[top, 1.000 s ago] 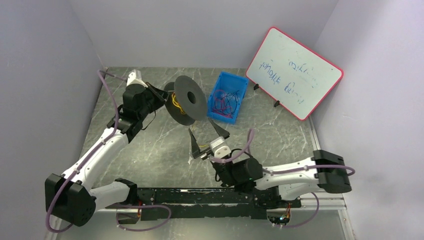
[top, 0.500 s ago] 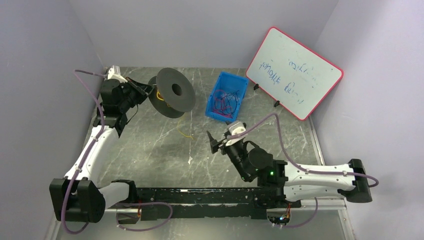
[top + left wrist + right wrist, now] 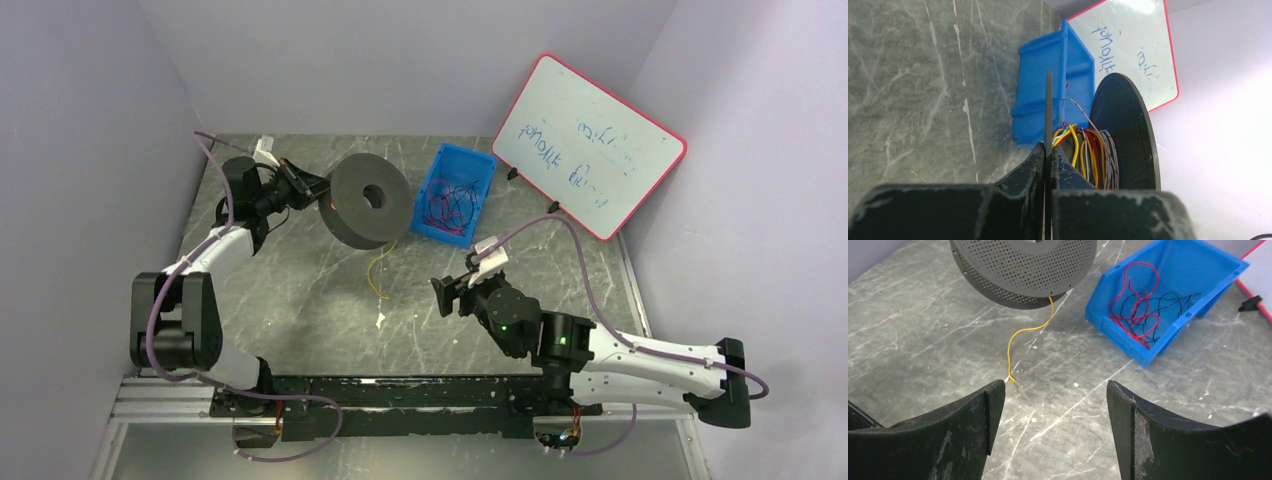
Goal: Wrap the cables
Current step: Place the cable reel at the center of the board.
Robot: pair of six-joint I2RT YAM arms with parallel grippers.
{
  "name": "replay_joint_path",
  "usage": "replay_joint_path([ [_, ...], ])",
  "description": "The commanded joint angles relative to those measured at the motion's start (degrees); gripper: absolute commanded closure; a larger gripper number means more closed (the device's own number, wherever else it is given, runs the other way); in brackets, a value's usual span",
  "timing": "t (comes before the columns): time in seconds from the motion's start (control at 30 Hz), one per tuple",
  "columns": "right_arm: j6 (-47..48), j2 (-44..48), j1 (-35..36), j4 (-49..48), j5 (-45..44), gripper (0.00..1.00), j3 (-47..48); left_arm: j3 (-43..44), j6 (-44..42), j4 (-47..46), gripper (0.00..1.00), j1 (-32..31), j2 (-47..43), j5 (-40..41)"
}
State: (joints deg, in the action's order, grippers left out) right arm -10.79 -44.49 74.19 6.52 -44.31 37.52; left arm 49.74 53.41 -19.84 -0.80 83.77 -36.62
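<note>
My left gripper (image 3: 303, 188) is shut on the thin near flange of a dark grey spool (image 3: 368, 200), held above the table at the back left. In the left wrist view the gripper (image 3: 1048, 156) pinches that flange edge-on, and yellow, red and white cables (image 3: 1090, 150) lie wound on the core before the perforated far flange (image 3: 1125, 135). One yellow cable (image 3: 378, 268) hangs from the spool (image 3: 1023, 265) down to the table, and its free end (image 3: 1010, 379) lies just beyond my right gripper (image 3: 1054, 390). That gripper (image 3: 450, 292) is open and holds nothing.
A blue bin (image 3: 428, 195) with loose red and dark cables (image 3: 1135, 305) stands right of the spool. A red-framed whiteboard (image 3: 588, 145) leans at the back right. A small white scrap (image 3: 381, 320) lies on the marble table. Grey walls close in on three sides.
The left arm has turned the spool, and the yellow cable still hangs from it. The right arm has shifted right, and its jaws have opened slightly.
</note>
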Motion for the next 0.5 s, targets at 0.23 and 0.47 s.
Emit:
replay_joint_path([
  [0.23, -3.12, 0.76, -0.90, -0.51, 3.49, 0.21, -4.45, -1.88, -1.55, -11.69, 0.93, 0.46, 6.46, -5.40],
  [0.47, -4.30, -0.55, -1.81, -1.16, 3.80, 0.19, -6.10, -4.73, -1.78, -14.80, 0.93, 0.49, 11.44, -4.26],
])
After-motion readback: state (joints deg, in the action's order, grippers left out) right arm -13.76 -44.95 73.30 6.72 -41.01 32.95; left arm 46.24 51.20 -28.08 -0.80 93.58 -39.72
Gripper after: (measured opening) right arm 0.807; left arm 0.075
